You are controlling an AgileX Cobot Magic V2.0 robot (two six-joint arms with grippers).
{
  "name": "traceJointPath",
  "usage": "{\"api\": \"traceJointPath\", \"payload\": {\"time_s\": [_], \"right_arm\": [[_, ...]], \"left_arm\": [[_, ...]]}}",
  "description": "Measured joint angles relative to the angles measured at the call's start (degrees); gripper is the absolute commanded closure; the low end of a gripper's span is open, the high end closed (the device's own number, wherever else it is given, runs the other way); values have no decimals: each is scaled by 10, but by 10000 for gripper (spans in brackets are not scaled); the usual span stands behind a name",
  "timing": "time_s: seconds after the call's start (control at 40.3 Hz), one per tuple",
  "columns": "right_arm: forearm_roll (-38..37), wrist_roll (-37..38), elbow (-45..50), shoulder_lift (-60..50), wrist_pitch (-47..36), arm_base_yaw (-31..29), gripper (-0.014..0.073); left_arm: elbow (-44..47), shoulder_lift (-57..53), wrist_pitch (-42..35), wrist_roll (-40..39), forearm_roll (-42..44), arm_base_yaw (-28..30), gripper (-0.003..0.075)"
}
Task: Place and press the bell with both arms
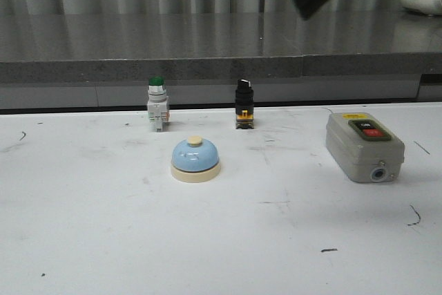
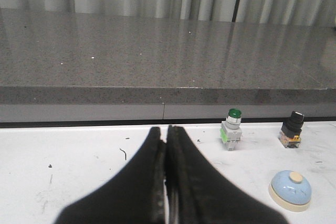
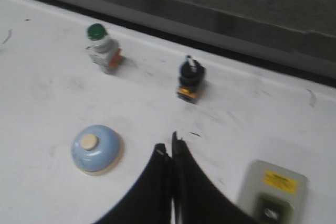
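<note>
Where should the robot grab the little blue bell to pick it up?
Probably the bell is best gripped low, around its cream base, coming straight down from above with fingers on opposite sides. It sits upright on the table, apart from the other switches; the smooth dome would likely slip, and the knob on top is small.

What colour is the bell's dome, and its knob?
The bell has a light-blue dome with a cream knob and cream base, clearest in the front view.
</note>
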Motion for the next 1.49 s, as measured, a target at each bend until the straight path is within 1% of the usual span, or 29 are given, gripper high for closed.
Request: {"api": "traceJointPath", "payload": {"time_s": [0.199, 0.323, 0.571, 0.671, 0.795, 0.969, 1.49], "right_arm": [[0, 1, 134, -153, -1, -105, 652], [0, 0, 207, -250, -3, -140, 652], [1, -23, 346, -464, -37, -145, 652], [1, -24, 386, -554, -44, -145, 652], [1, -24, 423, -636, -45, -145, 652], [1, -24, 435, -684, -52, -145, 652], [1, -24, 435, -685, -53, -145, 652]], "left_arm": [[0, 0, 0, 0, 0, 0, 740], [0, 0, 0, 0, 0, 0, 740], [0, 0, 0, 0, 0, 0, 740], [0, 0, 0, 0, 0, 0, 740], [0, 0, 0, 0, 0, 0, 740], [0, 0, 0, 0, 0, 0, 740], [0, 0, 0, 0, 0, 0, 740]]}}
